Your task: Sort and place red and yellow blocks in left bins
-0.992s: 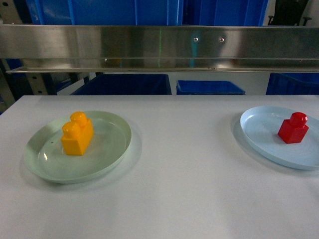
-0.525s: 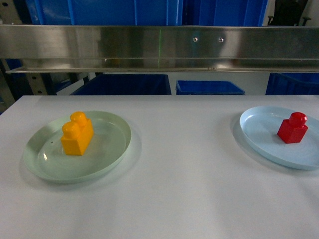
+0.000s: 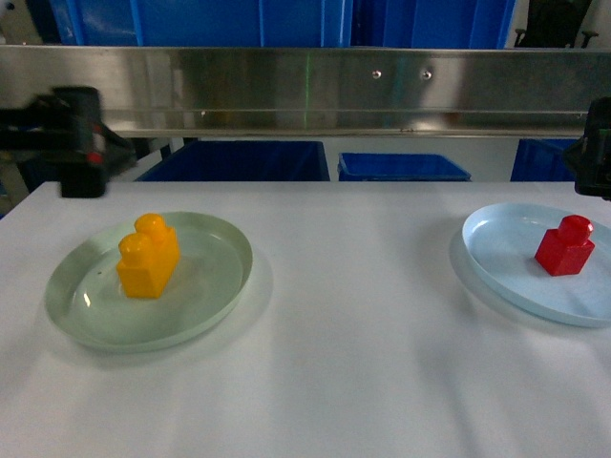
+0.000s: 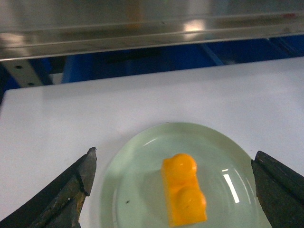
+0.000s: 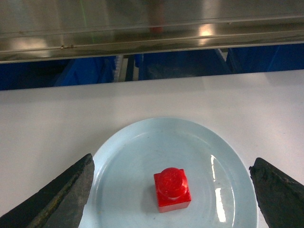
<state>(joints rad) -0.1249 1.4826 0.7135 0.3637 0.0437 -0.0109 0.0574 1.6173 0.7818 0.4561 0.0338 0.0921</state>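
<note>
The yellow block, with two studs, stands on a pale green plate at the table's left. On a pale blue plate at the right sits the red block with one stud. My left gripper hangs open above the green plate, its fingers wide and well above the yellow block. Open as well, my right gripper hovers over the blue plate, well above the red block. Blue bins stand behind the table's far edge.
A steel rail runs across above the table's far edge, with more blue crates on top. A smaller blue bin sits behind the middle. White tabletop lies between the two plates.
Both arms have come into the head view, one at the left edge and one at the right edge. The blocks and plates have stayed where they were.
</note>
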